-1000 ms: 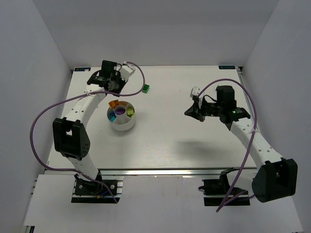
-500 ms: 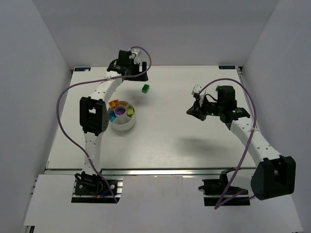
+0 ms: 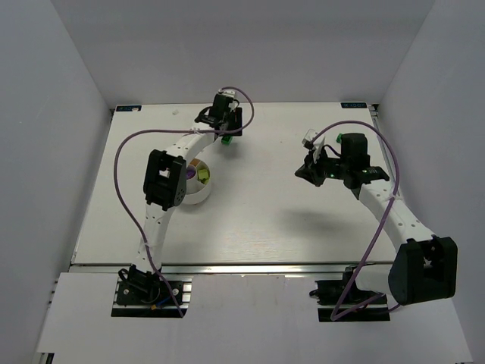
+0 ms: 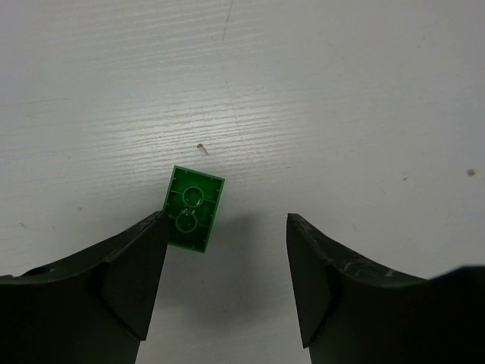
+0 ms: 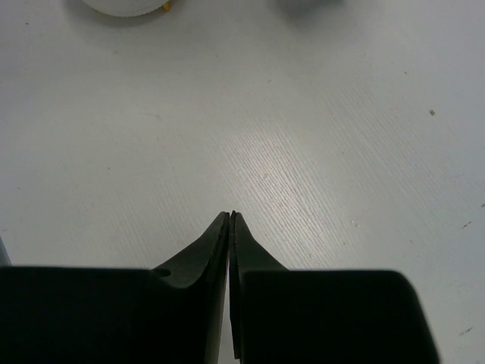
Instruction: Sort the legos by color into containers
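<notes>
Left wrist view: green lego (image 4: 194, 208) lies flat on the white table (image 4: 341, 91), left of frame centre. It sits below the fingertips of the left gripper (image 4: 226, 220), but far off to one side. Its lower left corner is at the tip of the left finger (image 4: 129, 280), but only in the view; the finger is still above the brick. A wide strip of bare table separates it from the right finger (image 4: 333, 280).

Left gripper state: jaws spread wide, nothing between them gripped.

Brick orientation: rectangular, long axis running nearly top to bottom of the frame, upper end leaning slightly right. The face showing has a rim and two rings in a row along the long axis.

Top view: green lego (image 3: 226, 139) is in the upper middle of the frame, directly under the left gripper (image 3: 226, 130). The white bowl (image 3: 193, 199) is below and to the left, partly covered by the arm; purple and lime-yellow show in its compartments.

Right gripper (image 5: 229, 214): jaws pressed together, empty. In the top view the right gripper (image 3: 303, 173) hangs right of centre, well apart from the brick.
</notes>
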### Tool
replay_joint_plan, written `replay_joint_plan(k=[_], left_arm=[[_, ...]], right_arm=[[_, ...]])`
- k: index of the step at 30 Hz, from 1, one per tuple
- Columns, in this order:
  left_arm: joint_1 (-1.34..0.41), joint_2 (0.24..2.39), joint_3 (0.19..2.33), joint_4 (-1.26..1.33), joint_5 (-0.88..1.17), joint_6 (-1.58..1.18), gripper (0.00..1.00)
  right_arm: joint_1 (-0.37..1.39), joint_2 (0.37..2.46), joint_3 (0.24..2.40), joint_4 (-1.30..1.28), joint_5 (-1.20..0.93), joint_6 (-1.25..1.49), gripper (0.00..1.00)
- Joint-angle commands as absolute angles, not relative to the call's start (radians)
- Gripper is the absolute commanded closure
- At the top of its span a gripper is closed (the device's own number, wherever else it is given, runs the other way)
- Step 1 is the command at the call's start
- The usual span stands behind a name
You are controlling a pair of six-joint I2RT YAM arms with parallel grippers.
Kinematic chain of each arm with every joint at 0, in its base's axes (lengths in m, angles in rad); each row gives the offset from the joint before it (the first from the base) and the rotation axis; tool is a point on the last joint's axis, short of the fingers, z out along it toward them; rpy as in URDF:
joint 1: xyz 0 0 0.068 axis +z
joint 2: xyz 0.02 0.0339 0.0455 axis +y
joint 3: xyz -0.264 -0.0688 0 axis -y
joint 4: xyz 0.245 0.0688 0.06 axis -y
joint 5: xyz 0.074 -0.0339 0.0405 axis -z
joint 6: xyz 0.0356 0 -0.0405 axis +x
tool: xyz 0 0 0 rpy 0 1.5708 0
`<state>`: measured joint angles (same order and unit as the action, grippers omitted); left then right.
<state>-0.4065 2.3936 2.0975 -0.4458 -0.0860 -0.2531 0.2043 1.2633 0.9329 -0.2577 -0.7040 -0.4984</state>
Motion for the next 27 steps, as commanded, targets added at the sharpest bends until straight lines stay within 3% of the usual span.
replay_joint_plan(k=[1,27], left_arm=[[-0.426,2.407,2.126,-0.388,-0.247,-0.247,0.27],[-0.426,2.459,2.123,-0.304,-0.291,-0.212,0.39]], right_arm=[[0.187,1.262,0.933,-0.222,-0.707,-0.483,0.92],[0.138,1.270,0.931,-0.235,-0.745,-0.486,0.92]])
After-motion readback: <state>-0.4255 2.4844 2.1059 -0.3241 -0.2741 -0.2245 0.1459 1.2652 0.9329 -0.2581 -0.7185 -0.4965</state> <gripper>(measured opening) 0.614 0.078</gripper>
